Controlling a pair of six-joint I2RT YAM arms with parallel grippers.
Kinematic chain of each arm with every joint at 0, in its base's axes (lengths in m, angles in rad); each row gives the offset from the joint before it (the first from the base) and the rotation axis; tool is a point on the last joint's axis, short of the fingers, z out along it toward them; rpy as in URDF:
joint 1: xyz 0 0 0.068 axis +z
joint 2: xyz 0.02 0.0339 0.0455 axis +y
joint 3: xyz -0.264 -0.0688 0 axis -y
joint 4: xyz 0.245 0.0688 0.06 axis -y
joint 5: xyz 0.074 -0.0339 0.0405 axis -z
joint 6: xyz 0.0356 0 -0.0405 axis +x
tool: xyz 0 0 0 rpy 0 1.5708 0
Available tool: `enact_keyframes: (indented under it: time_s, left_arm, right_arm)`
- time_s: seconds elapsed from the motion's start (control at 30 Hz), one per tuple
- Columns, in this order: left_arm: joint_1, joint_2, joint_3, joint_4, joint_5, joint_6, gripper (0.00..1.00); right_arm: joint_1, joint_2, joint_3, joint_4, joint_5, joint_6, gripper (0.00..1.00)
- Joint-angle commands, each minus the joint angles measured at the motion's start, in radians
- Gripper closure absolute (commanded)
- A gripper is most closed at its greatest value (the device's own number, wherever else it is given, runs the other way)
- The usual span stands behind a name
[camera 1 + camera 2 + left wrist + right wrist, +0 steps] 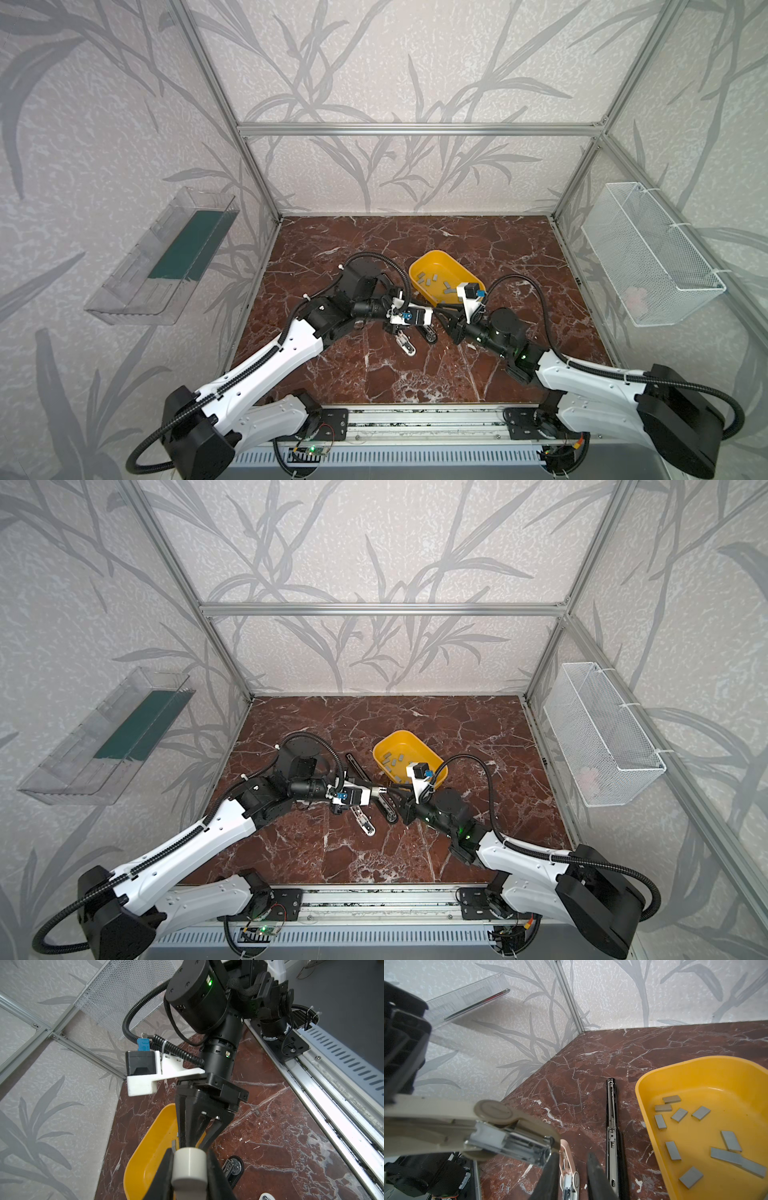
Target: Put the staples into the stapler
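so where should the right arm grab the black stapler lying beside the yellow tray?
I'd pinch the black stapler across its narrow width near mid-length, from straight above. It lies flat on the table, metal channel up, so only its long side walls give the jaws a hold. Mind the yellow tray close alongside.

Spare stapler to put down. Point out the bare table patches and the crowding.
Free: marble table between the yellow tray and back wall; also the strip along the front rail. Crowded: the middle, where left gripper, right gripper, beige stapler, pink mini stapler and black stapler cluster.
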Motion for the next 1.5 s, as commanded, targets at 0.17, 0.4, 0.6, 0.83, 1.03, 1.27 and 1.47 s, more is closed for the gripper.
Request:
enact_keyframes:
  time_s: [0.17, 0.4, 0.6, 0.83, 1.03, 1.27, 1.47]
  left_arm:
    - [-0.006, 0.012, -0.036, 0.134, 0.104, -0.1, 1.0]
    - [0.015, 0.004, -0.055, 0.218, 0.068, -0.191, 1.0]
    - [0.092, 0.013, -0.067, 0.308, 0.056, -0.29, 1.0]
    - [0.107, 0.034, -0.044, 0.213, -0.019, -0.213, 1.0]
    - [0.096, 0.052, -0.022, 0.126, 0.058, -0.138, 1.0]
    - [0.074, 0.049, -0.012, 0.042, 0.156, -0.065, 1.0]
    - [0.055, 0.051, 0.005, 0.005, 0.239, -0.061, 1.0]
  right_arm:
    - [0.001, 0.033, 0.043, 0.083, -0.111, -0.011, 0.75]
    - [0.0, -0.011, 0.029, 0.031, -0.018, -0.025, 0.6]
    - [-0.002, -0.116, -0.053, 0.033, 0.166, -0.121, 0.16]
    - [-0.002, -0.205, -0.143, 0.154, 0.146, -0.343, 0.0]
    - [-0.002, -0.179, -0.085, 0.131, -0.084, -0.369, 0.05]
    - [-0.001, -0.114, -0.066, 0.174, -0.21, -0.37, 0.06]
    - [0.033, -0.054, 0.013, 0.079, -0.308, -0.418, 0.2]
